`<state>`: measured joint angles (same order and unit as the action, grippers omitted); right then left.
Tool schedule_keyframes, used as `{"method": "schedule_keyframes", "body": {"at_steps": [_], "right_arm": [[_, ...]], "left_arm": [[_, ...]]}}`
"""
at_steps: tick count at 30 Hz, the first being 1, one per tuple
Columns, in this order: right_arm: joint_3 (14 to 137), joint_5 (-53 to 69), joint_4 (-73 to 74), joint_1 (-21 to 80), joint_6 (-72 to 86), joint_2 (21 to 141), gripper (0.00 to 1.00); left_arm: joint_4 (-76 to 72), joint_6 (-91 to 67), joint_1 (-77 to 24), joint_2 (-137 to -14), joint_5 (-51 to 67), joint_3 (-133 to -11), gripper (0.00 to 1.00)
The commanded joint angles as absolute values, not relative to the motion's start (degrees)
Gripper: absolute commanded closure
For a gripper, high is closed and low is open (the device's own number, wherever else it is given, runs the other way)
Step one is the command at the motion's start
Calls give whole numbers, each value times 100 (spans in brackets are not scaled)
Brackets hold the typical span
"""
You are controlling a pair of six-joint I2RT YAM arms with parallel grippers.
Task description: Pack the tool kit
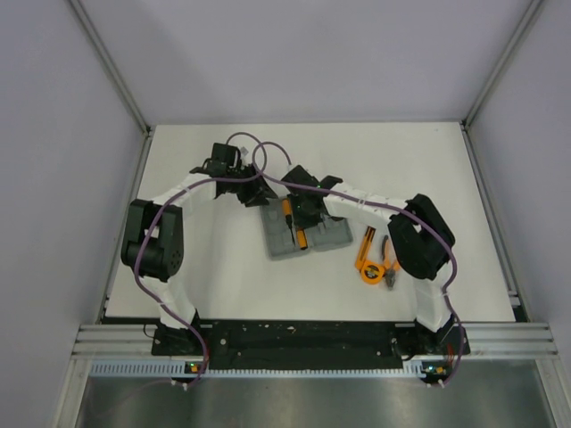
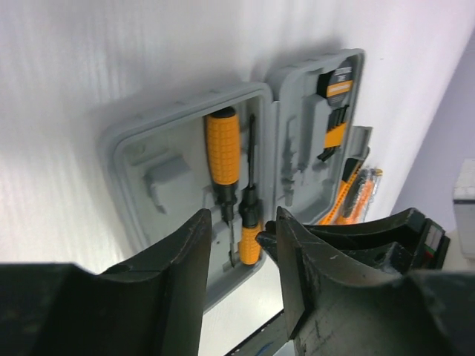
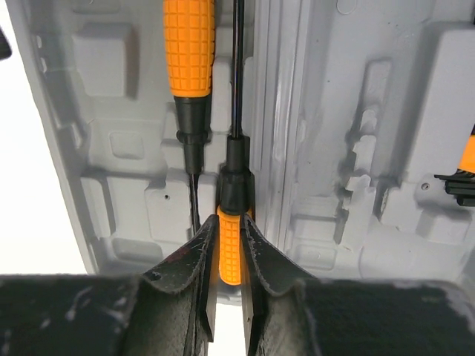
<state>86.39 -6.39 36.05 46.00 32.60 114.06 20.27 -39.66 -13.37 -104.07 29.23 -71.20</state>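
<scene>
While our right gripper [image 3: 230, 256] is just above the handle of the small screwdriver [image 3: 234, 185], its shaft runs toward 12 o'clock beside the larger screwdriver [image 3: 189, 44] in the open case [image 3: 371, 148]; our left gripper [image 2: 241, 222] hangs parted at 10 o'clock

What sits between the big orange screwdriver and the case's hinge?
A smaller screwdriver, lying in the case beside the big orange screwdriver. The right gripper is just above its orange handle. The right wrist view shows it clearest.
</scene>
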Motion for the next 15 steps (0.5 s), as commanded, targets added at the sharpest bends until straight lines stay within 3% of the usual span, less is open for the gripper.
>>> {"method": "schedule_keyframes", "body": {"at_steps": [1,15], "right_arm": [[8746,-695,3621,4632,3278,11057,85],[8464,-571,3612,4623,3603,11267,91]], "left_arm": [[1170,-4157,-1353,-10546,3445,-7374,57],[131,-4702,-1819,-11215,3437,-7479,73]]}}
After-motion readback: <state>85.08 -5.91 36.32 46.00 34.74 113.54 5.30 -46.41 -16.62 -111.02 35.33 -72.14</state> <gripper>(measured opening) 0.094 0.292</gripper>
